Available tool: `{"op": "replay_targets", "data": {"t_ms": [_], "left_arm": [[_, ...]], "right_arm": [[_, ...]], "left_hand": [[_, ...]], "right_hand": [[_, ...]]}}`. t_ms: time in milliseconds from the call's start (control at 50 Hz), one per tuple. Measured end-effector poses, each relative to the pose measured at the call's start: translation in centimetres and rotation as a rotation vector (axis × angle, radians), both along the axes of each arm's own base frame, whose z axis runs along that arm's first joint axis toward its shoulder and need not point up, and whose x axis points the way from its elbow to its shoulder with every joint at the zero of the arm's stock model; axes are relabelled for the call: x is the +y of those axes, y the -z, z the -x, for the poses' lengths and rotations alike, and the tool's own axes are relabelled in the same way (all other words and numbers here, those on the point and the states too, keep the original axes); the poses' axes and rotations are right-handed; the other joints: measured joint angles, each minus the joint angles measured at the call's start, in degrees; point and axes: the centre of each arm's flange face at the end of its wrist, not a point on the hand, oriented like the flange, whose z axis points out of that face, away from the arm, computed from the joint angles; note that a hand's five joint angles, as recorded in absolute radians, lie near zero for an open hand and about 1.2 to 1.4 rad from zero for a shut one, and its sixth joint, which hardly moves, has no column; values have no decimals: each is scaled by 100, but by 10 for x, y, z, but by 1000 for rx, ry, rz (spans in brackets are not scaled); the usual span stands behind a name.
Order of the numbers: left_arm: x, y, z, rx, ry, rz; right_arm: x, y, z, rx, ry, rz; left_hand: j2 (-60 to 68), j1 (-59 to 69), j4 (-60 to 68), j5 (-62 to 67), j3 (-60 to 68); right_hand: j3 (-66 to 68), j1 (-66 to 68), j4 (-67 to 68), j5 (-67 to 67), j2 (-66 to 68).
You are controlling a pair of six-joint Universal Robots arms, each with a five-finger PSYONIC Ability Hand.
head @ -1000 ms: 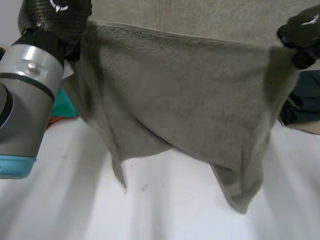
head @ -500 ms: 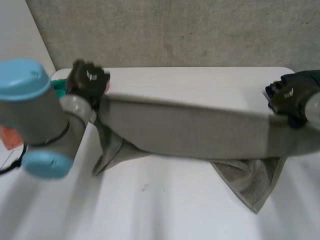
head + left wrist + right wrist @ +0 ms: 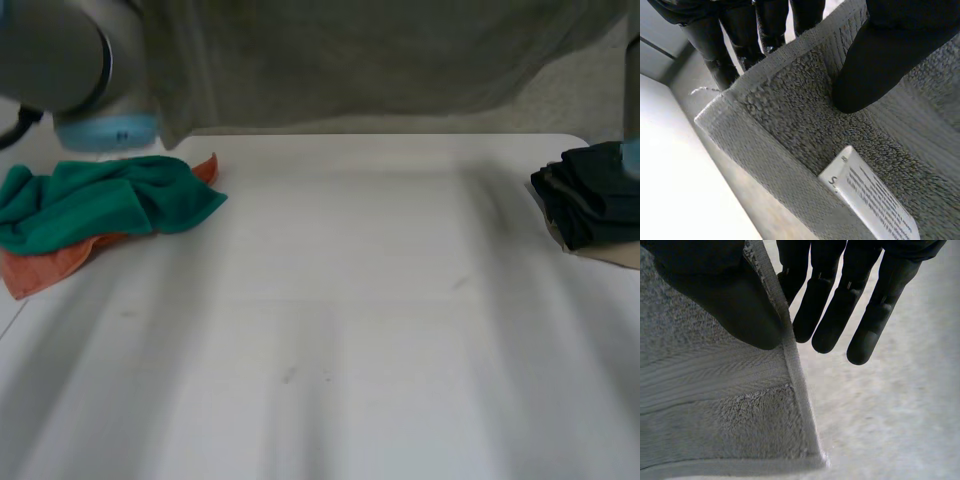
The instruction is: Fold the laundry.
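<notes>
As the left hand (image 3: 885, 55) reaches along its palm, its thumb presses flat on the near face of the grey towel (image 3: 790, 125) while its fingers (image 3: 735, 35) stand straight behind the hem, so the cloth is pinched between them close to a corner. A white label (image 3: 867, 200) printed with small text is sewn on just beyond the thumb tip. The right hand (image 3: 725, 290) is set much the same way at another corner: the thumb lies on the terry face right at the side hem, and the straight fingers (image 3: 870, 320) fan out past that hem. The nearest of them appears to sit behind the cloth and clamp it against the thumb, though the contact itself is hidden.

From the head view the towel hangs spread wide above the far side of the table (image 3: 350, 300), well clear of it, with its lower edge sagging unevenly. The left arm (image 3: 70, 60), grey with a light-blue cap, is high beside it. On the table lie a crumpled green cloth (image 3: 100, 200) over an orange cloth (image 3: 45, 265) at the left, and a dark folded stack (image 3: 590, 195) at the right.
</notes>
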Motion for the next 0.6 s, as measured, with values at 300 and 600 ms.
{"op": "replay_targets", "data": {"t_ms": [300,600], "left_arm": [[40,204,-24,-194,70,-545],[52,239,-28,-229,81,-610]], "right_arm": [[38,188,8,191,-120,-599],[8,264,43,-110,-212,-1035]], "left_hand": [[0,0,0,0,0],[1,0,0,0,0]], "right_hand": [[1,0,2,0,0],[-3018,-2713,-3082,-2844,-2969]]}}
